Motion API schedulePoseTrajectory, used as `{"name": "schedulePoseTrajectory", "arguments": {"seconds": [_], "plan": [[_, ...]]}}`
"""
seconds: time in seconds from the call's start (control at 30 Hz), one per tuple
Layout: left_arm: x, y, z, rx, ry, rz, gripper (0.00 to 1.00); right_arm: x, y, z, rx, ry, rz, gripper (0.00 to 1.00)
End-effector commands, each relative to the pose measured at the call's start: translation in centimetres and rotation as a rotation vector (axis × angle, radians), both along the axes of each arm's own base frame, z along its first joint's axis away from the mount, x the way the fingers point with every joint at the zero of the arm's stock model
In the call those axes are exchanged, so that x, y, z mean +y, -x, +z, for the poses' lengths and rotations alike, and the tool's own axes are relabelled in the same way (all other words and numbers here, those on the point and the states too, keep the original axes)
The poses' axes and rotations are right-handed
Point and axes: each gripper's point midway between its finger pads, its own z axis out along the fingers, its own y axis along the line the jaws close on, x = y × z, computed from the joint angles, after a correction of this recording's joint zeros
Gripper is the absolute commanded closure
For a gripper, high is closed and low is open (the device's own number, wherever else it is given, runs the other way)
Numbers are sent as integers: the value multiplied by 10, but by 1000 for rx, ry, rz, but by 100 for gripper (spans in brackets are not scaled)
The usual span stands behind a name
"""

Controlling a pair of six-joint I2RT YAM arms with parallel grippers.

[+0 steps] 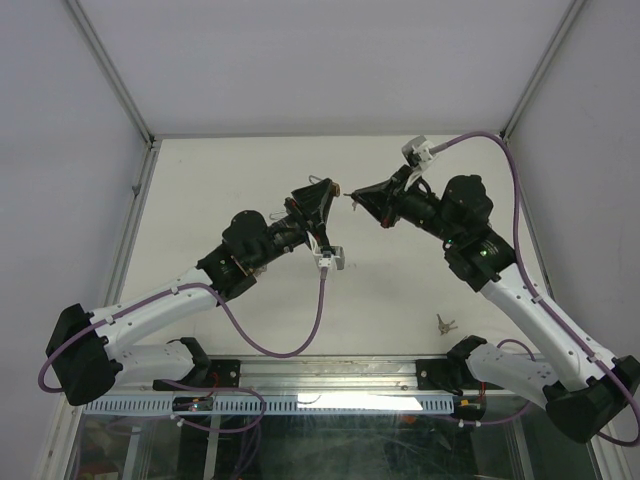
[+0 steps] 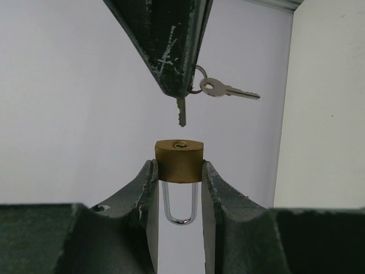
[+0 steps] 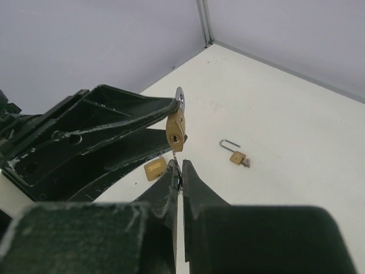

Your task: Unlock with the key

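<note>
Padlock (image 2: 178, 161): brass-yellow body, bright silver shackle.
Key (image 2: 181, 114) above padlock: dull grey. Spare key (image 2: 229, 90) up-right of padlock: shiny silver.
Left gripper (image 2: 178, 174), right gripper (image 3: 181, 170): greenish black, white scuff streaks.
Second padlock (image 3: 234, 155) below padlock: brass, silver shackle.
Table (image 3: 285, 114): off-white.
Walls (image 2: 68, 85): pale lilac-grey.
Cables (image 1: 321, 300): purple.
Arms (image 1: 160, 300): white links, black joints.

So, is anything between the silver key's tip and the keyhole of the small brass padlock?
Nothing visible. In the left wrist view, only air lies between the blade of the silver key in the right pincer and the keyhole of the small brass padlock clamped in the left pincer. The spare key hangs aside.
</note>
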Motion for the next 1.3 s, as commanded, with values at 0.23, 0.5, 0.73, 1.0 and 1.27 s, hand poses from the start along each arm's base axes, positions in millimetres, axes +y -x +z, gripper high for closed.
{"name": "schedulePoseTrajectory", "arguments": {"seconds": [0.23, 0.5, 0.73, 1.0, 1.27], "plan": [[-1, 2, 33, -33, 74, -2, 100, 2, -4, 44, -57, -175, -22, 100], [-1, 2, 34, -43, 76, 0, 100, 7, -9, 31, -25, -155, -19, 100], [0, 3, 34, -41, 79, -1, 100, 9, -10, 25, -12, -147, -19, 100], [1, 3, 33, -40, 79, 1, 100, 9, -13, 14, 2, -121, -34, 100], [0, 3, 33, -38, 80, -4, 100, 8, -15, 14, -4, -124, -47, 100]]}}
